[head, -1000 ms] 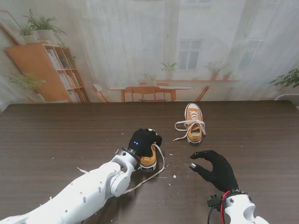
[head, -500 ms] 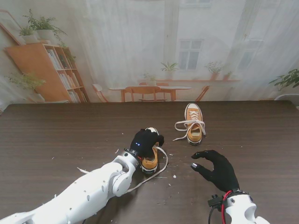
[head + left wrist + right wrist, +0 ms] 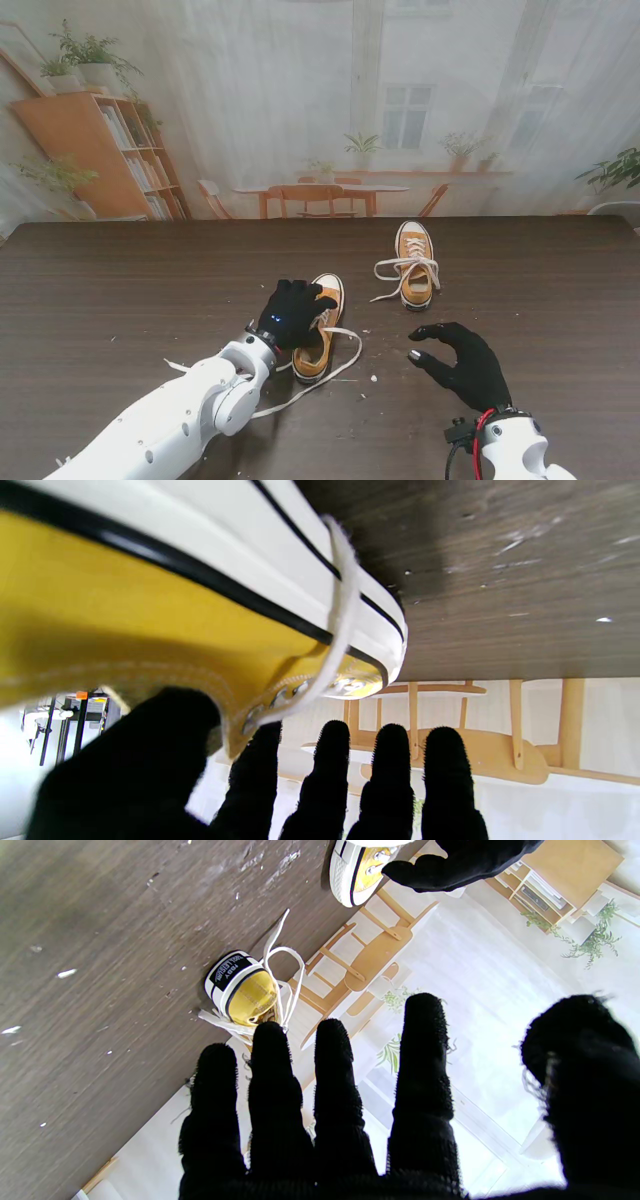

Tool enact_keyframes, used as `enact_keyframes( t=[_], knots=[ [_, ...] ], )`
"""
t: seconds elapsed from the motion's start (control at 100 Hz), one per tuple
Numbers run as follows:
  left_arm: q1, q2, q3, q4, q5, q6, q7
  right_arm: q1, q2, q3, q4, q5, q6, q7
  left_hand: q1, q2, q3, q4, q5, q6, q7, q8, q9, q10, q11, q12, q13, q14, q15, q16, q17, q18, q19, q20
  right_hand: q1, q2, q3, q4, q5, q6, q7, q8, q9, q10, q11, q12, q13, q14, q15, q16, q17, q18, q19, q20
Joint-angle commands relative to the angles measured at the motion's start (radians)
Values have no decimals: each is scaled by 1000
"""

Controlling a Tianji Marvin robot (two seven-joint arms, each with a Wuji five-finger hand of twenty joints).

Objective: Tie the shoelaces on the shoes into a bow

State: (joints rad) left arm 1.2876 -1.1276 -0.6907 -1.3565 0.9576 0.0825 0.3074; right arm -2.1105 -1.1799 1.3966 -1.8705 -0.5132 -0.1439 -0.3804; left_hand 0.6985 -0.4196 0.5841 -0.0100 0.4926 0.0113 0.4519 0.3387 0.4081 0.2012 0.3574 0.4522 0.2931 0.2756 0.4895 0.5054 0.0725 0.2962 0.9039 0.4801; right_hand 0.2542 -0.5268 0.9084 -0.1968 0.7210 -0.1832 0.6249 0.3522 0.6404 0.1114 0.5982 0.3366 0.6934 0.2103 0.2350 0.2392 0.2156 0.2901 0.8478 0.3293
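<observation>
near shoe [image 3: 318, 335]: mid worktop [image 3: 120, 280], being released at its collar by left hand [image 3: 290, 312]; loose lace [image 3: 345, 350] trails beside it. risk: lace snags under sole, shoe tips. far shoe [image 3: 415, 265]: tied. right hand [image 3: 462, 362]: empty, fingers spread.

Left arm reaches in from the bottom-left corner, white forearm angled up toward table centre. Left hand [image 3: 291, 313], black-gloved, has its thumb [image 3: 135, 760] pressed on the near shoe's [image 3: 318, 335] upper; other fingers extended. Right hand [image 3: 462, 362] hovers low on the right, fingers [image 3: 422, 1080] spread and slightly curled, holding nothing.
</observation>
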Motion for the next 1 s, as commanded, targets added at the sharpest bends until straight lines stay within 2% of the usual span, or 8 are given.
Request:
enact_keyframes(
  t=[0.0,0.15,0.35,0.52,0.61,0.71,0.86,0.99],
  knots=[
    [15,8,-2,-32,5,9,-18,-8,1,-1,-9,-1,-6,11,-69,54,-78,-5,-27,84,-39,-28,-36,13,-42,-39,-48,14,-66,-43,-39,77,-74,-47,25,8,17,33,8,-32,-7,11,9,8,-15,-16,11,4,3,11,-8,-1,9,-8],
    [53,23,-31,-110,25,52,-102,-14,1,-1,-14,-3,-13,8,-61,89,-171,-1,-28,87,-96,-41,-61,15,-97,-75,-77,17,-167,-81,-62,88,-217,-92,26,8,15,33,8,-33,-7,11,10,9,-16,-17,12,4,3,11,-9,-1,9,-8],
    [98,42,-70,-211,32,90,-229,-18,0,1,-16,-2,-18,2,-48,144,-287,5,-43,98,-172,-56,-105,18,-148,-99,-121,15,-240,-95,-87,77,-353,-83,27,6,16,33,11,-33,-6,11,10,9,-15,-16,12,5,4,11,-7,-1,10,-8],
    [162,45,-134,-284,51,84,-225,-18,0,0,-15,-4,-20,-1,-26,260,-385,14,-41,103,-206,-55,-109,26,-163,-99,-123,11,-264,-86,-84,72,-413,-49,26,6,16,33,10,-33,-7,11,12,8,-15,-16,12,6,4,11,-7,-1,11,-9],
    [228,41,-192,-342,53,67,-183,-13,1,-5,-10,-10,-15,0,26,296,-461,38,-10,98,-199,-44,-74,27,-156,-95,-87,11,-257,-81,-69,70,-432,-27,26,5,17,33,10,-33,-7,11,13,9,-15,-16,14,5,5,11,-6,0,11,-9],
    [316,37,-273,-401,72,8,-100,1,2,-18,0,-24,2,-1,48,287,-451,50,33,85,-175,-34,-16,23,-141,-91,-38,8,-242,-77,-35,78,-417,-17,28,3,18,33,10,-31,-6,11,16,9,-13,-15,16,6,6,11,-6,1,12,-9],
    [437,36,-428,-438,70,-216,6,35,8,-50,23,-72,49,-4,55,266,-422,67,78,57,-139,-19,47,5,-134,-91,10,-14,-226,-82,-7,72,-382,-6,27,0,19,33,-1,-23,-10,10,19,9,-11,-15,21,5,8,12,-1,3,16,-9],
    [498,28,-521,-412,53,-329,95,70,14,-87,46,-128,97,-14,51,239,-382,68,107,50,-119,-12,91,-2,-125,-87,44,-18,-210,-87,5,84,-348,-8,31,-10,22,33,-33,2,-19,6,19,8,-7,-13,30,7,12,13,6,6,22,-9]
  ],
)
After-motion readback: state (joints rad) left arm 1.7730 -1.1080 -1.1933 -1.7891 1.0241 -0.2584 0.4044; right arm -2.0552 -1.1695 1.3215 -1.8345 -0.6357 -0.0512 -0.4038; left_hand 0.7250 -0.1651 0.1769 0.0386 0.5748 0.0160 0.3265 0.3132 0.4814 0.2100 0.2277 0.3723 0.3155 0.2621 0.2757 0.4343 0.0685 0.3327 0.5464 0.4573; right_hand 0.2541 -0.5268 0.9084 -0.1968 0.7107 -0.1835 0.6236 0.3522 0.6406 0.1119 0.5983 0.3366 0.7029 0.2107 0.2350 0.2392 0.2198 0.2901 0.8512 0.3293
